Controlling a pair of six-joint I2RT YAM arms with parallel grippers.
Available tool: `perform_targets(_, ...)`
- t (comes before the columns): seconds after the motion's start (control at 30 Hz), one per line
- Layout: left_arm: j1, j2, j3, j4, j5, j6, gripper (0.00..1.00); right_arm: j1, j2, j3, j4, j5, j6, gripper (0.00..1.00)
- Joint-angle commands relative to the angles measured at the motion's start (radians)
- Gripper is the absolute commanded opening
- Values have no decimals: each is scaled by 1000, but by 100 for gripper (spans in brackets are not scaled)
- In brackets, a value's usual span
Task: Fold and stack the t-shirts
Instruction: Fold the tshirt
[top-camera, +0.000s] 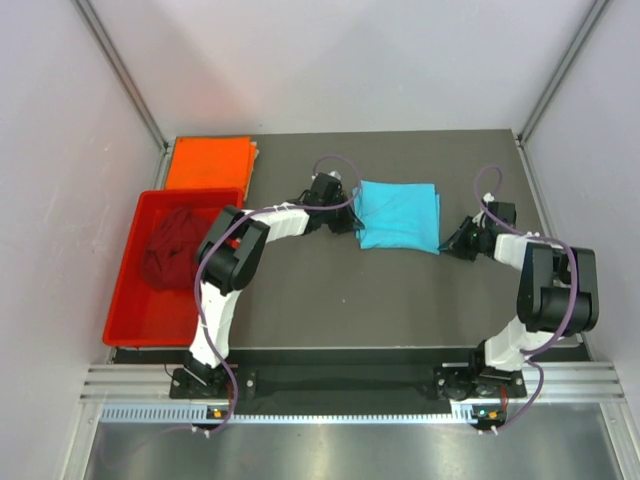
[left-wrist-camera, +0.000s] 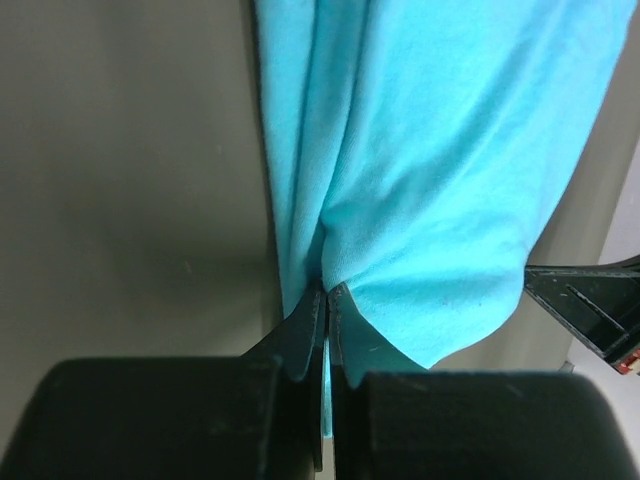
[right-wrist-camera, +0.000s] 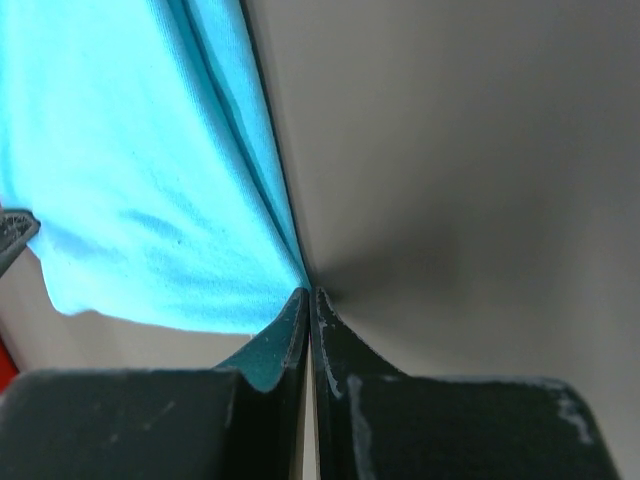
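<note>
The turquoise t-shirt (top-camera: 398, 215) lies folded in a rectangle at the middle back of the table. My left gripper (top-camera: 345, 222) is at its left edge, shut on a pinch of the turquoise cloth (left-wrist-camera: 450, 150), with cloth showing between the closed jaws at the gripper (left-wrist-camera: 326, 290). My right gripper (top-camera: 452, 243) is at the shirt's near right corner. There the turquoise cloth (right-wrist-camera: 130, 180) draws to a point at the tips of the shut gripper (right-wrist-camera: 308, 292). The orange t-shirt (top-camera: 208, 163) lies folded flat at the back left. The maroon t-shirt (top-camera: 175, 248) sits crumpled in the tray.
A red plastic tray (top-camera: 135, 310) stands along the table's left side, in front of the orange shirt. The dark table top (top-camera: 350, 300) runs bare between the turquoise shirt and the arm bases. Side walls and frame posts close in the table.
</note>
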Motion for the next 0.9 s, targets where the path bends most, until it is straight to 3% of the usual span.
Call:
perform_targets(0.0, 12, -69, -21, -80, -56, 39, 0, -7, -54, -50, -55, 26, -31, 0)
perform_targets(0.13, 12, -85, -27, -90, -24, 49, 0, -1, -97, -74, -63, 8, -37, 0)
perform_targets(0.3, 16, -111, 30, -123, -39, 94, 36, 1, -112, -50, -90, -3, -49, 23)
perform_targets(0.37, 24, -102, 70, -177, -73, 120, 43, 1, -117, -45, -92, -12, -46, 30)
perform_targets(0.5, 68, -25, 176, -182, -45, 149, 53, 5, -132, -43, -101, -17, -46, 34)
perform_targets(0.53, 73, -14, 182, -161, -3, 151, 68, 5, -133, -42, -102, -17, -49, 36)
perform_targets(0.87, 88, 201, 390, -159, 71, 203, 70, 20, -160, -31, -105, -18, -42, 57)
